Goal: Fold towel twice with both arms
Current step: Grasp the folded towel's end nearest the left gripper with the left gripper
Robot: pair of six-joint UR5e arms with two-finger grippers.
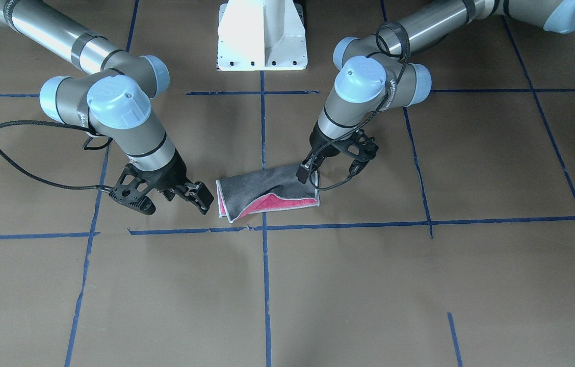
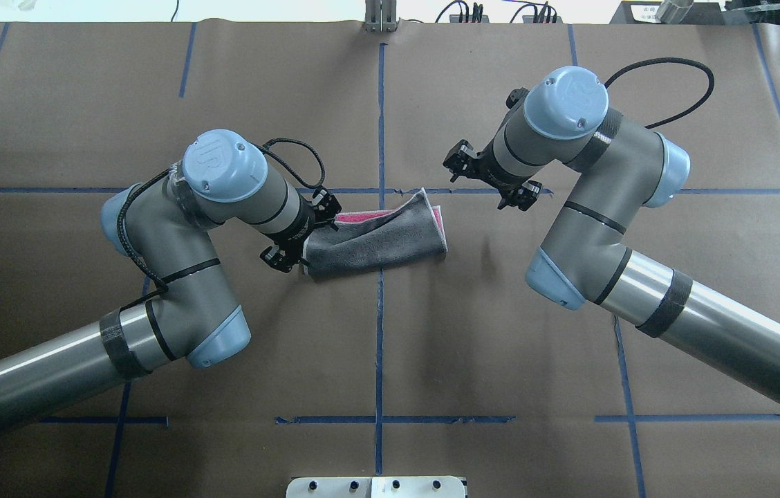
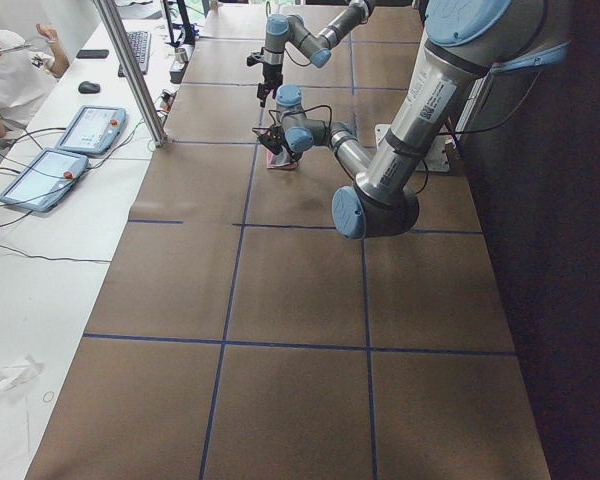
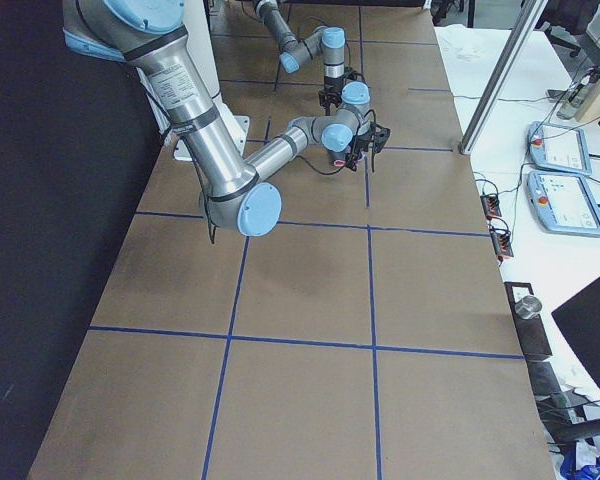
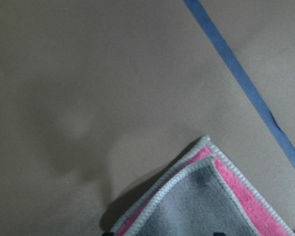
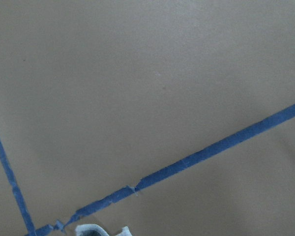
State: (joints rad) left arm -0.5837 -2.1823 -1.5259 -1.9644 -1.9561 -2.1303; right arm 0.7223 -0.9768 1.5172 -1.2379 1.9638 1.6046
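The towel lies folded in half near the table's middle, grey face up, with a pink strip showing along its far edge. My left gripper is low at the towel's left end, open. The left wrist view shows a towel corner, grey over pink and lying on the table. My right gripper is open and empty. It hangs just beyond the towel's right end without touching it. The right wrist view shows mostly bare paper and tape.
The table is covered in brown paper with blue tape lines. The white pedestal base stands at the robot's side. An operators' desk with tablets and a metal post stand beyond the table's far edge.
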